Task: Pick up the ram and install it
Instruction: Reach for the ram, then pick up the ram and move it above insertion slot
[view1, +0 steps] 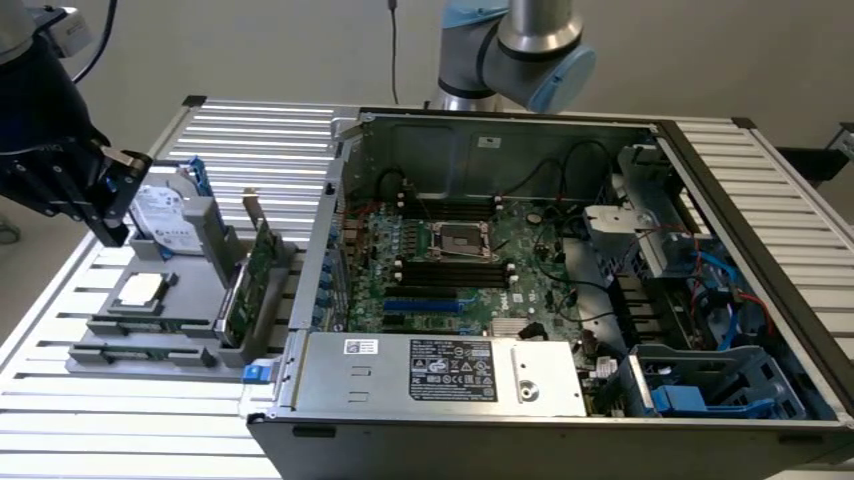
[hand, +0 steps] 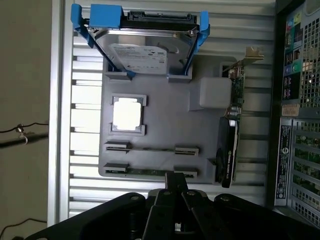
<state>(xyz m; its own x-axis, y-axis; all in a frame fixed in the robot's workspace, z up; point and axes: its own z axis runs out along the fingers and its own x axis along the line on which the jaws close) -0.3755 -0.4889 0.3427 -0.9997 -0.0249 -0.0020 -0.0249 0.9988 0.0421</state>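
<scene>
The end effector (view1: 107, 228) hangs over the exterior view's left end of the slatted counter (view1: 80, 420), above the grey holder (view1: 180, 295). From the wrist, its fingers (hand: 175, 181) are pressed together with nothing between them. Their tips sit over the holder's edge, just beside the nearest slot row.

The ram (hand: 147, 171) stands there on edge between two end clips. It's only a thin strip from above, so its chips can't be made out. In the exterior view it shows as a low dark bar (view1: 140, 352) at the holder's front. A second, similar strip (hand: 150, 148) lies parallel one row in, and what it is can't be told.

Further along the holder are a square processor (hand: 127, 114) and the hard drive (hand: 142, 52) in blue handles. The expansion card (hand: 227, 150) stands upright at the side. The open computer case (view1: 534, 130) sits close beside it, its black memory slots (view1: 454, 270) partly shadowed. The wrist view cuts the case off at the edge.
</scene>
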